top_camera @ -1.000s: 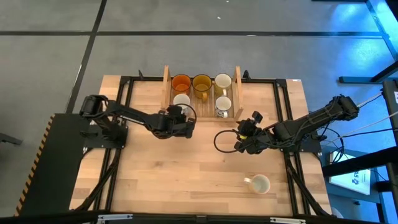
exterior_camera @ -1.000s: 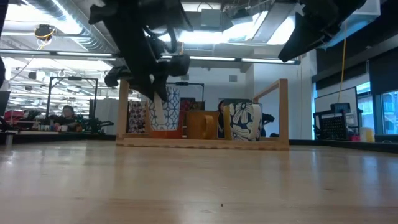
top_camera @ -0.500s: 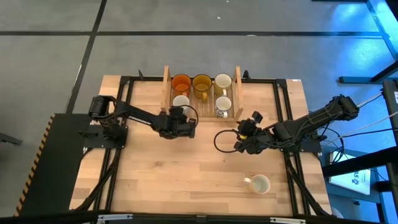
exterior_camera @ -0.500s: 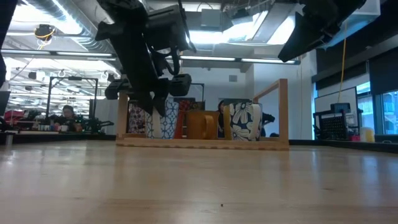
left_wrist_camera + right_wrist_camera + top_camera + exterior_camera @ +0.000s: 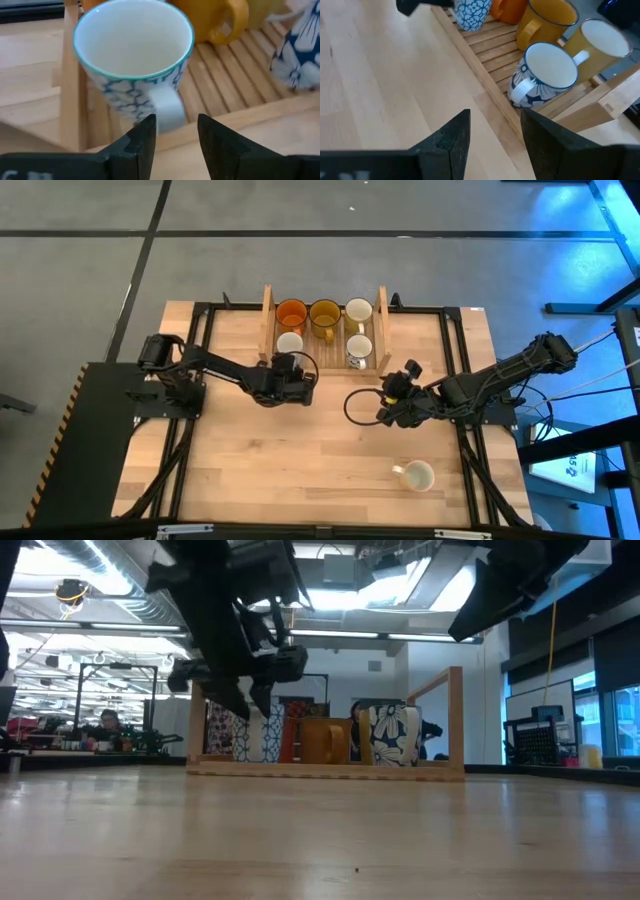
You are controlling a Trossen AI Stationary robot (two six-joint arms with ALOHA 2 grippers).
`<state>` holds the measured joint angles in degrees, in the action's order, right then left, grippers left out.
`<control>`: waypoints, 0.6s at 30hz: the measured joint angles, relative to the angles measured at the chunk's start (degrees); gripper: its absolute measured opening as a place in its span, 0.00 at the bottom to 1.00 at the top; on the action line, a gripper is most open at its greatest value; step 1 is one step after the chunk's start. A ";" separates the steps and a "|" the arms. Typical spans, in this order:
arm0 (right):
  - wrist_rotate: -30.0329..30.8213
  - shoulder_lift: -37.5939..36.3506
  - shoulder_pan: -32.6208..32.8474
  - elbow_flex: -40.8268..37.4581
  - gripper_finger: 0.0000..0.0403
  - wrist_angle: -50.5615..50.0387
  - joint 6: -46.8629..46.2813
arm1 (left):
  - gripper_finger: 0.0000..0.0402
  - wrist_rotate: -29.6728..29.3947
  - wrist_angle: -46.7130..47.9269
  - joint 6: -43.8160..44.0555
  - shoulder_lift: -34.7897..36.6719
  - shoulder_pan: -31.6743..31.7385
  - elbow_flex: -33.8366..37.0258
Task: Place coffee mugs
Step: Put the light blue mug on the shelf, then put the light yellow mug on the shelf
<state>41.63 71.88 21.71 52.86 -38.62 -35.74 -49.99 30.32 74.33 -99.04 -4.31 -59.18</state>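
Observation:
A wooden slatted tray [image 5: 268, 320] at the table's far edge holds five mugs: orange [image 5: 291, 312], amber [image 5: 324, 313] and white [image 5: 359, 309] in the far row, a blue-patterned mug [image 5: 290, 342] and a dark floral mug [image 5: 358, 348] in the near row. A sixth, cream mug [image 5: 416, 475] stands on the bare table near the right front. My left gripper [image 5: 175, 130] is open just near of the patterned mug [image 5: 132, 55]. Its fingers stand on either side of the handle [image 5: 167, 107]. My right gripper [image 5: 393, 406] hovers open at mid-table, right of the tray.
The tray's upright side walls [image 5: 382, 315] and low front rail [image 5: 250, 112] border the mugs. A black cable loop [image 5: 352, 406] lies beside my right gripper. Bare wood spreads across the near half of the table. A black frame edges the tabletop [image 5: 200, 330].
My left gripper came down with the patterned mug, which hung lifted above the tray a second ago, and set it on the tray's near-left spot. It then let go. The mug now stands upright in the tray.

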 joint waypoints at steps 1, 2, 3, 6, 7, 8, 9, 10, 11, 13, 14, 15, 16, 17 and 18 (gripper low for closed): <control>-0.27 0.00 0.00 0.00 0.40 -0.01 -0.01 | 0.35 0.22 0.70 -0.95 0.74 -0.33 0.10; -0.33 0.00 0.00 0.00 0.40 0.01 -0.01 | 0.35 0.12 0.79 -2.10 1.61 -0.59 0.11; -0.68 0.00 0.00 0.00 0.40 0.03 0.00 | 0.35 0.31 0.58 -3.11 2.56 -0.85 0.03; -0.72 -0.02 0.00 0.00 0.40 0.01 0.01 | 0.35 0.83 1.02 -6.89 5.29 -1.66 0.02; -0.74 -0.02 0.00 0.00 0.40 -0.06 0.01 | 0.35 0.92 1.01 -8.11 6.34 -1.92 0.02; -0.71 -0.02 0.00 0.00 0.40 -0.02 0.00 | 0.35 0.93 0.99 -9.66 7.43 -2.18 0.02; -0.77 -0.02 0.00 0.00 0.40 0.04 0.01 | 0.35 0.84 0.72 -11.33 8.44 -2.49 0.02; -1.06 -0.02 0.00 0.00 0.40 0.00 0.02 | 0.35 0.85 0.55 -13.09 9.34 -2.66 0.02; -1.25 -0.02 0.00 0.00 0.40 -0.03 0.03 | 0.35 1.00 0.71 -14.80 10.16 -2.77 0.02; -1.37 -0.02 0.00 0.00 0.40 0.03 0.01 | 0.35 1.47 0.76 -17.84 11.81 -3.05 0.02; -1.86 -0.02 0.00 0.00 0.40 0.09 0.01 | 0.35 1.55 0.71 -18.99 12.63 -3.23 0.02; -2.66 -0.02 0.00 0.00 0.40 0.62 -0.03 | 0.35 1.67 0.75 -20.37 13.62 -3.50 0.02; -4.22 -0.02 -0.01 0.00 0.40 1.76 -0.18 | 0.35 1.75 0.71 -22.44 14.71 -3.90 0.04; -6.54 -0.02 -0.01 0.00 0.40 3.34 -0.26 | 0.35 2.12 0.19 -25.28 15.86 -4.40 0.04; -9.16 -0.02 -0.01 0.00 0.40 5.22 -0.11 | 0.35 2.95 -0.59 -29.01 16.97 -4.91 0.04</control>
<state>32.47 71.85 21.71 52.86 -33.40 -35.85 -47.04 29.73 45.33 -82.07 -9.22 -59.13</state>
